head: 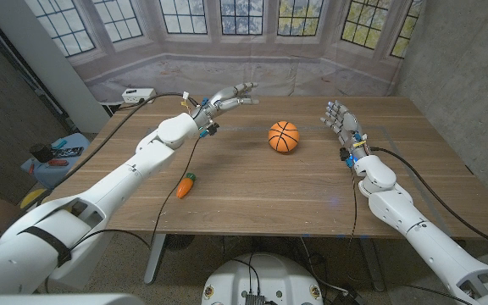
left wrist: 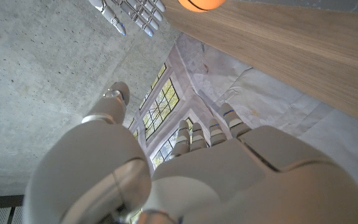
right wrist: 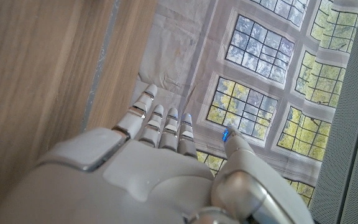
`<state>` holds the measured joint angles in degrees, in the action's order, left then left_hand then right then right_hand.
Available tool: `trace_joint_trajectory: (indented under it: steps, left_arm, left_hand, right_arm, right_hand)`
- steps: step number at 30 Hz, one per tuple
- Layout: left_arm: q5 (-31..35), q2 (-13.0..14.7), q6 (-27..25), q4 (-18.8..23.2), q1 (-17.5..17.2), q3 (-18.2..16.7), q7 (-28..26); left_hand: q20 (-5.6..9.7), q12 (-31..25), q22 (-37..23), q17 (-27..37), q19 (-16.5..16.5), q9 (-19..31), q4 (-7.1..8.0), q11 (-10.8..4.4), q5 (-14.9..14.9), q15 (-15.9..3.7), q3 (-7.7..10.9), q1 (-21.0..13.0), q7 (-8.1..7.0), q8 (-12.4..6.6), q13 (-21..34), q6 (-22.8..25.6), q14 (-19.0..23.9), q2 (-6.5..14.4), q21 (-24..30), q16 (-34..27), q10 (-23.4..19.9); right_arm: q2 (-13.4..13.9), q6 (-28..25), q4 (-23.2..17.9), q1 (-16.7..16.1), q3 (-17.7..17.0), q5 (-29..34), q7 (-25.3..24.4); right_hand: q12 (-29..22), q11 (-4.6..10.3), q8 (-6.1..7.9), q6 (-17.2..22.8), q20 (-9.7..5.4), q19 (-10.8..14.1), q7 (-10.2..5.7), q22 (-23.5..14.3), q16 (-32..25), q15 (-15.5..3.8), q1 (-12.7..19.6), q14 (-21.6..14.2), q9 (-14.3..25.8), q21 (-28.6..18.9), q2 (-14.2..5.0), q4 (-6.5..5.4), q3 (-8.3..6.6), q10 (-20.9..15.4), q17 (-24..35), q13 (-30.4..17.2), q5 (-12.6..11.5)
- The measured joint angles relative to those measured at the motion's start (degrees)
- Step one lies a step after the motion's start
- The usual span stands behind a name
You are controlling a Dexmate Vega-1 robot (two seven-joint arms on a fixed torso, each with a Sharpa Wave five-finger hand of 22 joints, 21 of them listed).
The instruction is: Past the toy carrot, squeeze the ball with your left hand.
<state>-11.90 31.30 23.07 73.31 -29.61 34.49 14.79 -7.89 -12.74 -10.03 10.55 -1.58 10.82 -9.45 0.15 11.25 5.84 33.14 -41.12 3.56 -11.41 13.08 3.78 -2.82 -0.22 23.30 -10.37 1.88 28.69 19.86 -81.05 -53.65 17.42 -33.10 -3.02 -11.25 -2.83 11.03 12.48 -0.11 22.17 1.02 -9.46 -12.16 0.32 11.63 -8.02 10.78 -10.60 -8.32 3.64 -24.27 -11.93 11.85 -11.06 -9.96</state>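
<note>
The left robot hand [head: 227,102] is hovering near the far edge of the bench [head: 252,191], holding nothing, its fingers apart and reaching toward the middle of that edge. The ball [head: 284,136], an orange toy basketball, is sitting on the bench just beyond the centre, between the two arms and nearer the right robot hand [head: 339,119] than the left one. The toy carrot [head: 185,185] is lying nearer the front edge on the left side, under the left forearm, so the left robot hand is already reaching past it, and what is left is the approach to the ball and the squeeze. To do that well, the left robot hand should be swinging toward the bench's centre and dropping, with the palm turning to face the ball, so that the thumb comes down on one side and the fingers on the other. Closing should be slow and even, since a round ball is likely to roll off toward the right edge if one side touches first. In the left wrist view the ball [left wrist: 201,4] is showing as a cropped sliver at the frame's rim, so the gap still to be crossed is hard to judge from there. The right robot hand is standing with its fingers apart and pointing level toward the far edge, gripping nothing, well clear of the ball; it should be waiting where it is.
</note>
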Motion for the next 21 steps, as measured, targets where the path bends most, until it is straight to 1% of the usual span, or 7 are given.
trace_joint_trajectory:
  steps: [1,4,7,10,13,16,21]
  left_arm:
    - [0.27,0.11,0.01,0.03,0.21,0.16,0.21]
    - [1.21,0.38,0.03,0.12,0.64,0.55,0.73]
    - [2.3,0.67,0.03,0.34,1.11,0.96,1.08]
    - [3.47,1.0,0.03,0.62,1.72,1.47,1.36]
    - [4.81,1.26,0.03,0.82,2.36,2.09,1.67]
    - [5.92,1.52,-0.02,0.98,3.07,2.82,2.01]
    - [8.68,1.91,-0.36,1.45,4.3,3.95,2.51]
  left_hand:
    - [-0.02,0.0,0.0,0.0,-0.2,0.0,0.13,-0.28,0.0,0.0,-0.14,0.0,-0.39,0.0,0.1,0.05,-0.39,0.0,-0.14,0.0,0.28]
    - [-0.2,0.0,0.0,0.0,-0.39,0.0,0.22,-0.88,0.0,0.2,-0.54,0.0,-0.61,0.0,0.12,0.21,-0.59,0.0,-0.23,0.0,0.89]
    - [-0.51,0.0,0.0,0.0,-0.69,0.0,0.47,-0.89,0.0,0.22,-0.91,0.0,-1.07,0.0,0.36,-0.25,-1.0,0.0,-0.66,0.0,0.89]
    - [-0.2,0.0,-0.23,0.0,-1.0,0.0,0.38,-1.17,0.0,0.2,-1.0,0.0,-1.39,0.0,0.39,-0.88,-1.62,0.0,-0.97,-0.01,1.22]
    - [-0.31,0.0,-0.26,0.0,-1.16,-0.01,0.3,-0.46,0.0,0.1,-1.56,-0.29,-1.37,0.17,0.59,-1.45,-1.91,-0.3,-1.11,-0.01,1.93]
    - [-0.2,0.25,-0.26,0.0,-1.82,0.0,0.3,-0.23,0.0,0.41,-2.2,-0.49,-1.46,0.66,0.65,-2.92,-2.85,-0.56,-1.78,-0.01,2.98]
    - [-0.34,0.46,-0.26,-0.01,-2.29,-0.01,0.37,0.64,0.0,0.71,-2.58,-0.2,-1.14,0.66,0.92,-4.22,-3.56,-1.17,-2.33,-0.01,4.11]
  right_arm:
    - [-0.03,0.02,0.0,0.0,-0.01,-0.01,-0.02]
    - [-0.05,0.04,0.0,-0.01,-0.05,-0.01,-0.07]
    - [-0.06,0.06,-0.05,-0.21,-0.11,-0.03,-0.23]
    - [-0.06,0.08,-0.34,-0.5,-0.2,-0.05,-0.45]
    - [-0.05,0.09,-0.67,-0.87,-0.34,-0.08,-0.7]
    - [-0.01,0.09,-0.86,-1.09,-0.39,-0.1,-0.82]
    - [0.12,0.09,-1.19,-1.46,-0.54,-0.18,-1.02]
  right_hand:
    - [0.0,0.0,0.0,0.0,0.0,0.0,0.0,0.0,0.0,0.0,0.0,0.0,0.0,0.0,0.0,0.0,0.0,0.0,0.0,0.0,0.0]
    - [0.0,0.0,0.0,0.0,0.0,0.0,0.0,0.0,0.0,0.0,0.0,0.0,0.0,0.0,0.0,0.0,0.0,0.0,0.0,0.0,0.0]
    - [0.0,0.0,0.0,0.0,0.0,0.0,0.0,0.0,0.0,0.0,0.0,0.0,0.0,0.0,0.0,0.01,0.01,0.0,0.0,0.0,0.0]
    - [0.0,0.0,0.0,0.0,0.0,0.0,0.0,0.0,0.0,0.0,0.0,0.0,0.0,-0.21,0.0,0.25,0.25,0.0,0.0,0.0,0.0]
    - [0.0,0.0,0.0,0.0,0.0,0.0,0.0,0.0,0.0,0.0,0.0,0.0,0.0,-0.21,0.0,0.24,0.25,0.0,0.0,0.0,0.0]
    - [0.0,0.0,0.0,0.0,0.0,0.0,0.0,0.0,0.0,0.0,0.0,0.0,0.0,-0.21,0.0,0.24,0.25,0.0,0.0,0.0,0.0]
    - [0.0,0.0,0.0,0.0,0.0,0.0,0.0,0.0,0.0,0.0,0.0,0.0,0.0,-0.21,0.0,0.24,0.25,0.0,0.0,0.0,0.0]
